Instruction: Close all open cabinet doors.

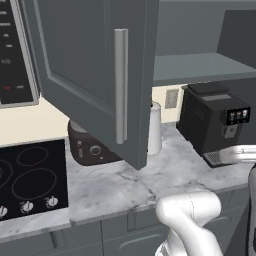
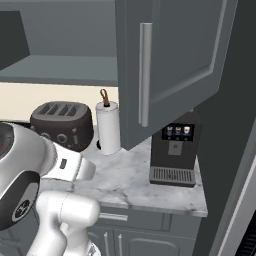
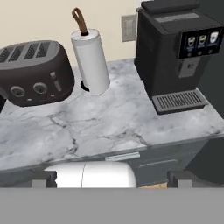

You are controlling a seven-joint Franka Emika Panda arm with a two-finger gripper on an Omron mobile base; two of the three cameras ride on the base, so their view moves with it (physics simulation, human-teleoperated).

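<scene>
Two upper cabinet doors stand swung open over the counter. The left door [image 1: 85, 65] fills the left base view, hinged beside the microwave, with its silver bar handle [image 1: 120, 85] on the free edge. The right door [image 2: 175, 60] fills the right base view, and its handle [image 2: 145, 75] faces me. The dark panels at the far side of the two views are the cabinet's inner sides. Between them lies the bare cabinet shelf [image 1: 200, 67]. My gripper [image 3: 111, 178] is open and holds nothing; it hangs low in front of the counter edge, well below both doors.
On the marble counter [image 3: 109, 127] stand a dark toaster [image 3: 33, 72], a paper towel roll [image 3: 92, 61] and a black coffee machine [image 3: 175, 48]. A black cooktop [image 1: 30, 180] lies left, with a microwave [image 1: 12, 55] above it. Drawer fronts [image 3: 144, 164] run below the counter.
</scene>
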